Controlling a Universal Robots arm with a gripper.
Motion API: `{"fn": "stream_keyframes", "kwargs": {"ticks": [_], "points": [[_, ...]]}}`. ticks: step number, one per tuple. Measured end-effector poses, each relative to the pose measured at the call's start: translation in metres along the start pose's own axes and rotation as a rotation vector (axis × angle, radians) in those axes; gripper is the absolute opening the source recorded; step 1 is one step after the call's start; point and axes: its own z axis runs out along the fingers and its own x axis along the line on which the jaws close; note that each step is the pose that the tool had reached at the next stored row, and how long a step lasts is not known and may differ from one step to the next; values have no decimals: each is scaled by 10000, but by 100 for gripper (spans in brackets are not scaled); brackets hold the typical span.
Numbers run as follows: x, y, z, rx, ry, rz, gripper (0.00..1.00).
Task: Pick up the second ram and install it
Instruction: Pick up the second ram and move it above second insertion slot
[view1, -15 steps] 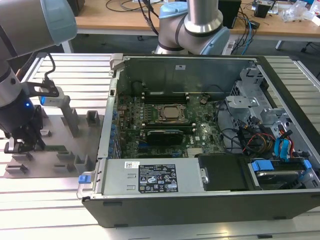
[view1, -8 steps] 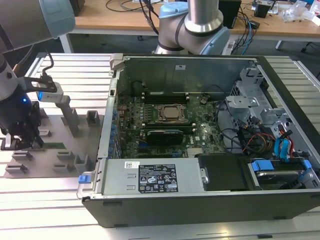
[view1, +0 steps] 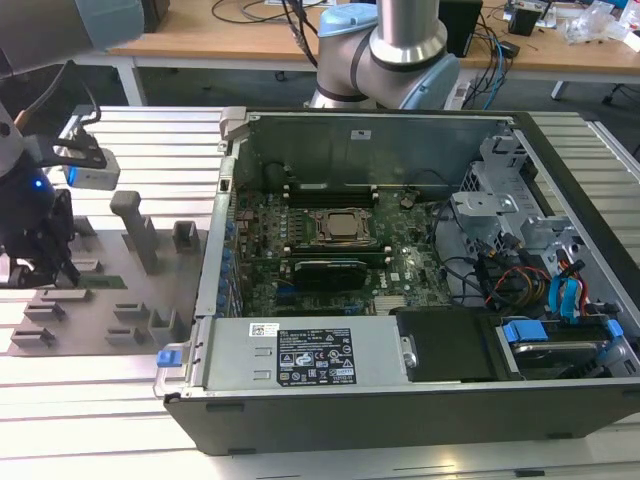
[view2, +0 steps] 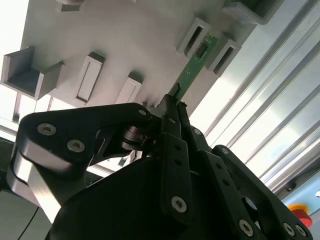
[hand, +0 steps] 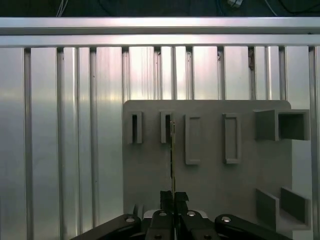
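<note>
Fixture blocks (view2: 191, 35) flanking second ram (view2: 191, 70)

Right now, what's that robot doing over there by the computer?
The robot arm's fingers are pinched shut on a thin green memory stick. The stick is held in the air above a grey plate. The plate lies beside the open computer, on the exterior view's left. The stick is not in the computer yet.
</note>
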Motion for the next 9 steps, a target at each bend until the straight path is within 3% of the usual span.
{"fn": "stream_keyframes", "kwargs": {"ticks": [3,6,9], "points": [[-1,1,-46,1,-1,0,13],[-4,3,-159,0,0,-1,13],[-5,4,-212,0,0,0,13]]}}
